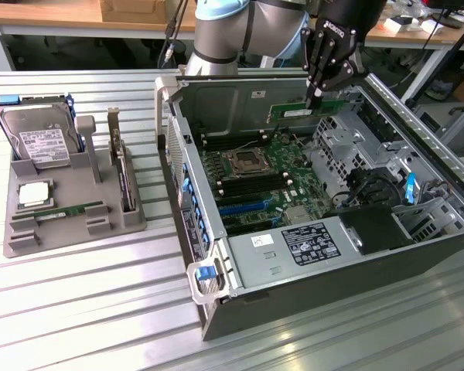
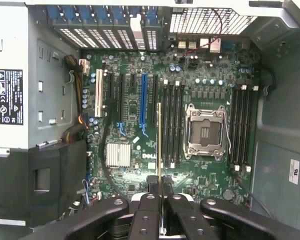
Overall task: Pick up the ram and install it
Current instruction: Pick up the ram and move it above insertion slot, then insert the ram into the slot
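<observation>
The gripper point(image 1: 315, 99) was shut on the ram point(image 1: 294, 114), its two black fingers point(image 2: 149, 215) pinching the stick's upper edge near the middle. The ram was a long, narrow green board with a white label on its face. It hung level and on edge above the motherboard point(image 1: 271, 182) inside the open case point(image 1: 332, 301), clear of the board. In the wrist view it showed edge-on as a thin pale line point(image 2: 159, 145). That line ran parallel to the black memory slots point(image 2: 172, 125) and just beside them, with the socket point(image 2: 205, 131) on the slots' other side. On the exterior view's left, a second green stick point(image 1: 69, 210) lay in a grey tray point(image 1: 31, 241).
</observation>
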Controlling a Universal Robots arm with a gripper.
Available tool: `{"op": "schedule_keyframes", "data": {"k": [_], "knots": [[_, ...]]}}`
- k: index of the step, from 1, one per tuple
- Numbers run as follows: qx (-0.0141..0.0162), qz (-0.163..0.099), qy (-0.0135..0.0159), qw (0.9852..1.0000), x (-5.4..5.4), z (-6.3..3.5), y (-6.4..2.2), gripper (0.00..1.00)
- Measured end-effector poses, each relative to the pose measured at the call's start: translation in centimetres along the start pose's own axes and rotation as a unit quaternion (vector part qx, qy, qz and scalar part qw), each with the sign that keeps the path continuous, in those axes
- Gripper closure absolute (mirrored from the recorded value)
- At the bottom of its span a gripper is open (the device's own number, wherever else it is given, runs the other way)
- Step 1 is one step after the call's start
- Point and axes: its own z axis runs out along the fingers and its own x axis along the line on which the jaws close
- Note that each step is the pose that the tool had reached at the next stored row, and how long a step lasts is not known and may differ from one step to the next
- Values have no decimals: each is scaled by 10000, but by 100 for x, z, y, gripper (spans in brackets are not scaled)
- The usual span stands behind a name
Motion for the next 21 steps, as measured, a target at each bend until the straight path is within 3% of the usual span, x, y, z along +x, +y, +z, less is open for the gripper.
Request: {"op": "schedule_keyframes", "data": {"k": [5,18,19,21], "knots": [[0,1,0,10000,3,0,-73,88],[0,0,-5,10000,3,9,-70,88],[3,0,-70,10000,2,17,-63,88],[7,0,-147,9999,1,31,-57,88]]}}
